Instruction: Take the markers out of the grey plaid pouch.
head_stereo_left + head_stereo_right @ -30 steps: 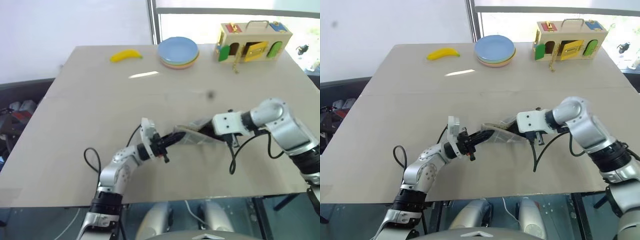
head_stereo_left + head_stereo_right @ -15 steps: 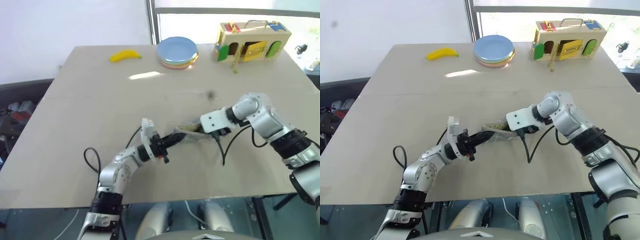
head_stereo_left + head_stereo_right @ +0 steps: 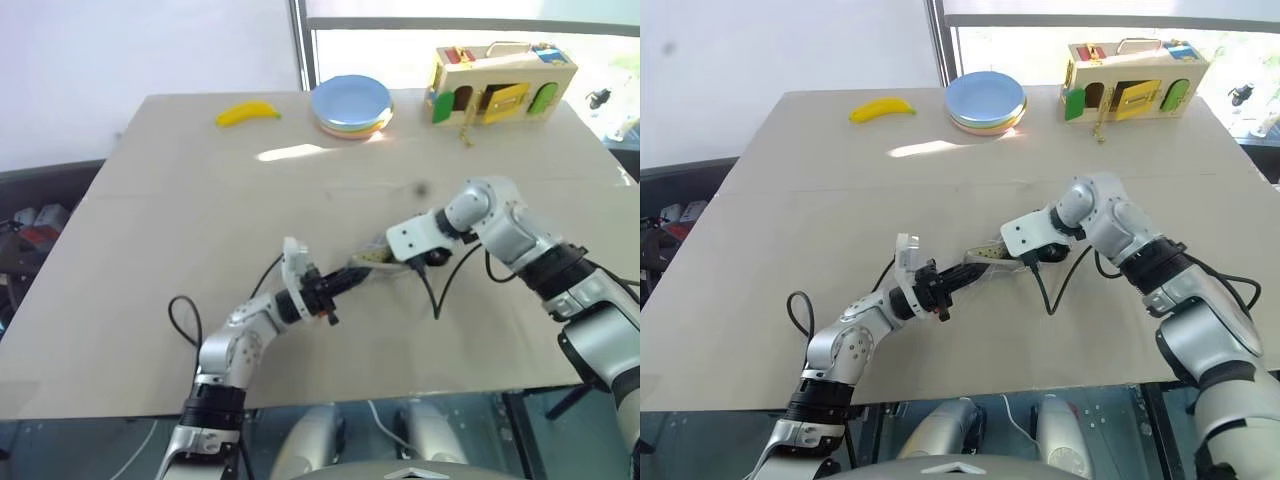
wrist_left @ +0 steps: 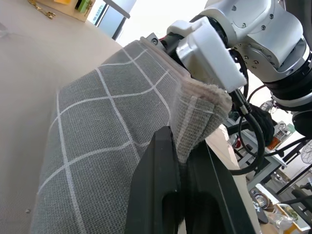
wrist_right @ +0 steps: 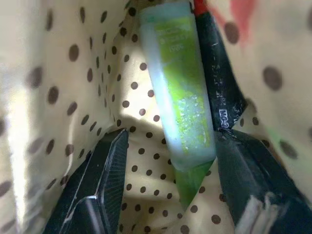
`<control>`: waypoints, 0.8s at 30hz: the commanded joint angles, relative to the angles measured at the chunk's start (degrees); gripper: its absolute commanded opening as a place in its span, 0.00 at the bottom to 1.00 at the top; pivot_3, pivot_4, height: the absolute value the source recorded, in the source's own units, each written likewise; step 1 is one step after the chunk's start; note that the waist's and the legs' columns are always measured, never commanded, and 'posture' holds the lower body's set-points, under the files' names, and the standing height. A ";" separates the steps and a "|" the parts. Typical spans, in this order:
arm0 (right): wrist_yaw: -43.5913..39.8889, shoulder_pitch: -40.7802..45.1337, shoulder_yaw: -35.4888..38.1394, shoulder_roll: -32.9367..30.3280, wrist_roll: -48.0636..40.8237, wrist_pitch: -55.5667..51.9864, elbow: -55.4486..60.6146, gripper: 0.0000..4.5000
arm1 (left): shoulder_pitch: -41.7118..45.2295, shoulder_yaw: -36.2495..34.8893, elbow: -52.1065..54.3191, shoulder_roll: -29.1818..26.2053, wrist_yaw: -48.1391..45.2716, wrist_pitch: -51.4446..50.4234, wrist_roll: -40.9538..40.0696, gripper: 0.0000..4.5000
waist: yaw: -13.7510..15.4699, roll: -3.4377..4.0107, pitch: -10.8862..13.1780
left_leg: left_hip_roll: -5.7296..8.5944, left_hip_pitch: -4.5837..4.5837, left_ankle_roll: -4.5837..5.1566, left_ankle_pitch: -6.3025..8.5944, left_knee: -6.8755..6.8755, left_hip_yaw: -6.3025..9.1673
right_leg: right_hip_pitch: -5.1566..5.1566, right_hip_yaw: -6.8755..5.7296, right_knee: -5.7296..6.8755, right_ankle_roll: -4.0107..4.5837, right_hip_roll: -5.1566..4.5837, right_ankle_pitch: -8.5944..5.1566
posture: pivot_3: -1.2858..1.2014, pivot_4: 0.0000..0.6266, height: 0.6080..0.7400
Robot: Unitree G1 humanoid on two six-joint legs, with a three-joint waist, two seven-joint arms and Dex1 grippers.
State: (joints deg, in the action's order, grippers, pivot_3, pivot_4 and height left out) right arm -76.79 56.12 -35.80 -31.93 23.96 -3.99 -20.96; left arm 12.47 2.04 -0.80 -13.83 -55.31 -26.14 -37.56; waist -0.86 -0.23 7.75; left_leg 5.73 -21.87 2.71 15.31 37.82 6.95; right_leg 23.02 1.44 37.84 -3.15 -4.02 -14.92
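Markers (image 5: 187, 92) lie inside grey plaid pouch (image 4: 112, 141); right hand (image 5: 168, 190) open w/ fingers astride them, left hand (image 4: 183, 165) clamped on pouch edge.

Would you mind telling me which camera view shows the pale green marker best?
The right wrist view: the pale green marker lies inside the dotted lining between the open right gripper fingers. The eye views and left wrist view show the grey plaid pouch from outside.

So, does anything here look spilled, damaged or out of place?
Nothing stands out. The grey plaid pouch is lifted at its edge by the left gripper, while the right gripper reaches inside, fingers apart around the green marker. The banana and plates sit undisturbed.
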 commanded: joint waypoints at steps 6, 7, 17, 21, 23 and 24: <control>-7.61 -3.34 -1.22 -1.16 -0.23 -2.50 -1.15 0.64 | -0.42 -1.03 2.01 0.17 -0.25 0.52 -0.99 0.00 | 0.17 -0.01 -0.02 | 0.00 0.00 0.00 0.00 -0.04 0.02 | 0.00 -0.03 -0.02 0.00 -0.01 0.00 | 0.52 0.24 1.00; -8.19 -3.56 -1.00 -1.26 -0.37 -2.82 -0.70 0.64 | -0.47 -1.08 2.19 0.17 -0.23 0.54 -1.04 0.00 | 0.25 -0.01 -0.02 | 0.00 -0.01 0.00 0.00 -0.06 0.04 | 0.00 -0.04 -0.05 0.00 -0.01 0.00 | 0.52 0.24 1.00; -15.71 -5.29 0.35 -5.72 -5.03 -9.71 8.20 0.06 | -0.26 -1.41 3.37 0.03 -0.11 -0.39 -2.37 0.00 | 0.46 -0.01 -0.02 | 0.01 -0.09 0.00 0.00 -0.15 0.11 | 0.01 -0.12 -0.20 0.00 -0.04 0.00 | 0.52 0.24 1.00; -13.19 -5.42 1.18 -5.82 -5.76 -9.82 9.20 0.06 | 0.08 -1.09 2.93 -0.15 -0.61 -0.31 -1.91 0.00 | 0.46 -0.01 -0.01 | 0.01 -0.11 0.00 0.00 -0.16 0.11 | 0.02 -0.12 -0.22 0.00 -0.05 0.00 | 0.52 0.24 1.00; -9.42 -5.39 3.12 -4.46 -6.81 -9.82 9.18 0.06 | -0.08 -0.92 3.12 -0.17 -0.72 -0.26 -1.78 0.00 | 0.44 -0.01 -0.01 | 0.01 -0.11 0.00 0.00 -0.16 0.11 | 0.02 -0.12 -0.22 0.00 -0.05 0.00 | 0.52 0.24 1.00; -8.28 -5.48 4.10 -3.96 -7.48 -10.31 9.43 0.06 | -0.21 -0.86 3.25 -0.19 -0.75 -0.24 -1.75 0.00 | 0.40 -0.01 -0.01 | 0.01 -0.11 0.00 0.00 -0.17 0.11 | 0.02 -0.12 -0.22 0.00 -0.05 0.00 | 0.52 0.24 1.00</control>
State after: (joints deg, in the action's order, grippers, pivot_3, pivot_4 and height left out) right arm -85.58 51.54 -32.69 -36.45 17.63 -13.62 -11.89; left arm 12.00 2.03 -0.40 -13.94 -55.44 -27.12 -38.43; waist -0.46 -0.24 7.74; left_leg 5.75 -21.98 2.71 15.32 37.65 7.06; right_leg 23.04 1.32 37.62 -3.15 -4.07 -14.92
